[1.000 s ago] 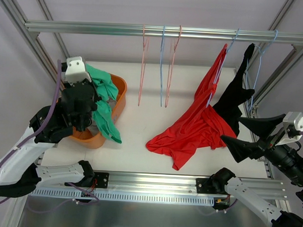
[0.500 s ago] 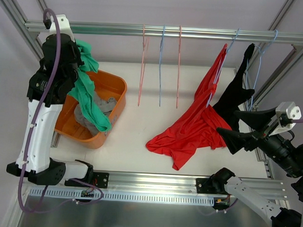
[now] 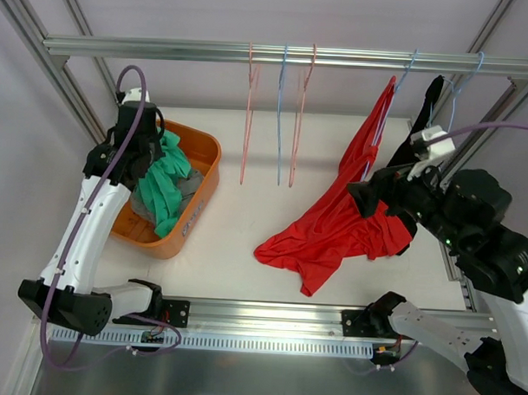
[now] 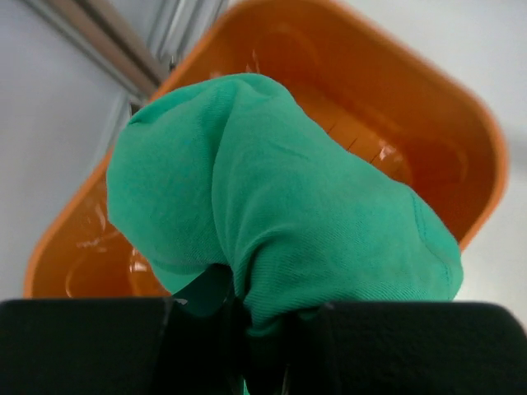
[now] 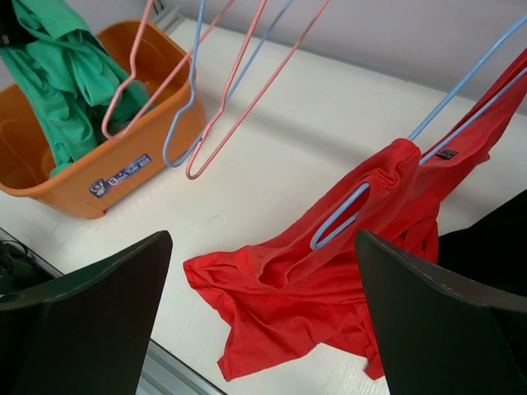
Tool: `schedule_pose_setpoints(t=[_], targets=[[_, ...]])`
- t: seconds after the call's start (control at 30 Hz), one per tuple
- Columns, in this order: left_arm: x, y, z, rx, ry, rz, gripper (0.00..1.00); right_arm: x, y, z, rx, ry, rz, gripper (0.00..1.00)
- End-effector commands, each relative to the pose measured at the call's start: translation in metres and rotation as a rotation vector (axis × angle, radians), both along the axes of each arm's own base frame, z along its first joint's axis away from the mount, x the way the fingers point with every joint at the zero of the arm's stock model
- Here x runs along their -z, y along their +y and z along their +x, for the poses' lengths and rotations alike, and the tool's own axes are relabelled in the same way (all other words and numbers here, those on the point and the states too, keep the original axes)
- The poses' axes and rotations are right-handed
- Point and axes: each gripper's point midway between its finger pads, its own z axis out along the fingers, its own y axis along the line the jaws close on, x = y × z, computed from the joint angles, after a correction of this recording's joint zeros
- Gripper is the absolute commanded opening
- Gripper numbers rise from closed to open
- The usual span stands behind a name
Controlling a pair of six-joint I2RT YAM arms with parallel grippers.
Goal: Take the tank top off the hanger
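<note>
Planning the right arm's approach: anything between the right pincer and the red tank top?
Nothing visible. From the right wrist view the open right pincer looks straight at the red tank top. The black garment hangs beside it, not in front; the three bare hangers hang well off to the side.

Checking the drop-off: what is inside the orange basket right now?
A green garment, pinched by the left gripper, hangs into the basket over a grey cloth. Whatever lies beneath them is covered.
</note>
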Motion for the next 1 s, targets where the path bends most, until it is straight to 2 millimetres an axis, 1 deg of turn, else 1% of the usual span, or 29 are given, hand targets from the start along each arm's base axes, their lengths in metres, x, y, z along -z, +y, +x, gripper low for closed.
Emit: schedule_pose_setpoints(t=[0.0,0.03,0.07,0.1,0.13,0.17,0.2,0.23,0.27,0.3,0.33,0.37,0.4,0.47,0.5,0.53,0.57,0.6,0.63,0.7,0.73,0.77,0.8,0.83,0.87,0.9,0.93,0.97], targets=[[0.018,0.000,-0.006,-0.069,-0.020,-0.119,0.03,-0.022,-0.003,0.007,0.039,-0.045,0.033,1.00],[0.031,-0.005,-0.008,-0.047,0.010,-0.135,0.14,-0.023,-0.008,0.010,0.068,-0.050,0.026,0.99],[0.033,-0.006,-0.010,-0.044,0.014,-0.146,0.26,-0.025,-0.010,0.013,0.089,-0.055,0.019,1.00],[0.033,-0.006,-0.013,-0.042,0.013,-0.148,0.55,-0.027,-0.014,0.016,0.112,-0.064,0.003,0.99],[0.034,-0.008,-0.016,-0.029,0.015,-0.156,0.65,-0.035,-0.028,0.020,0.182,-0.088,-0.004,0.99],[0.031,-0.008,-0.018,-0.024,0.005,-0.161,0.73,-0.035,-0.032,0.027,0.223,-0.086,-0.030,1.00],[0.022,-0.008,-0.025,-0.013,-0.025,-0.171,0.97,-0.037,-0.035,0.031,0.249,-0.087,-0.051,1.00],[0.015,-0.009,-0.030,0.005,-0.041,-0.175,0.99,-0.044,-0.046,0.033,0.294,-0.095,-0.076,1.00],[0.009,-0.016,-0.035,0.046,-0.053,-0.198,0.99,-0.040,-0.042,0.043,0.304,-0.066,-0.113,0.99],[-0.005,-0.019,-0.046,0.080,-0.099,-0.218,0.99,-0.036,-0.043,0.046,0.310,-0.043,-0.142,1.00],[-0.013,-0.025,-0.053,0.122,-0.119,-0.236,0.99,-0.037,-0.046,0.052,0.331,-0.032,-0.154,1.00],[-0.019,-0.043,-0.061,0.228,-0.130,-0.291,0.99,-0.044,-0.049,0.056,0.352,-0.036,-0.149,1.00],[-0.031,-0.053,-0.076,0.302,-0.169,-0.323,0.99,-0.037,-0.046,0.068,0.367,-0.008,-0.171,1.00],[-0.041,-0.079,-0.096,0.461,-0.186,-0.394,0.99,-0.040,-0.050,0.081,0.404,0.006,-0.157,0.99],[-0.050,-0.098,-0.118,0.583,-0.205,-0.458,0.99,-0.033,-0.047,0.094,0.416,0.033,-0.171,0.96],[-0.048,-0.105,-0.127,0.631,-0.199,-0.485,0.99,-0.032,-0.054,0.102,0.457,0.040,-0.171,0.90],[-0.049,-0.111,-0.134,0.671,-0.202,-0.499,0.99,-0.033,-0.057,0.109,0.490,0.043,-0.160,0.86],[-0.048,-0.115,-0.145,0.711,-0.209,-0.508,0.99,-0.035,-0.056,0.116,0.505,0.037,-0.143,0.80],[-0.046,-0.115,-0.149,0.721,-0.212,-0.505,0.99,-0.032,-0.054,0.126,0.508,0.046,-0.134,0.78],[-0.039,-0.112,-0.157,0.724,-0.225,-0.492,0.99,-0.035,-0.051,0.139,0.527,0.033,-0.101,0.71],[-0.035,-0.111,-0.158,0.727,-0.221,-0.483,0.99,-0.029,-0.048,0.149,0.542,0.046,-0.114,0.70],[-0.032,-0.112,-0.159,0.730,-0.216,-0.482,0.99,-0.027,-0.047,0.155,0.549,0.053,-0.116,0.66],[-0.025,-0.112,-0.159,0.732,-0.203,-0.481,0.99,-0.025,-0.048,0.159,0.564,0.060,-0.119,0.55],[-0.021,-0.113,-0.160,0.740,-0.194,-0.483,0.99,-0.021,-0.052,0.163,0.601,0.067,-0.132,0.52],[-0.017,-0.113,-0.160,0.742,-0.185,-0.483,0.99,-0.016,-0.054,0.166,0.623,0.075,-0.141,0.50],[-0.013,-0.113,-0.160,0.741,-0.177,-0.483,0.99,-0.014,-0.057,0.168,0.648,0.075,-0.139,0.41],[-0.006,-0.114,-0.159,0.744,-0.158,-0.483,0.99,-0.005,-0.061,0.169,0.671,0.086,-0.158,0.39],[-0.004,-0.114,-0.159,0.747,-0.155,-0.482,0.99,-0.006,-0.063,0.167,0.679,0.075,-0.150,0.38]])
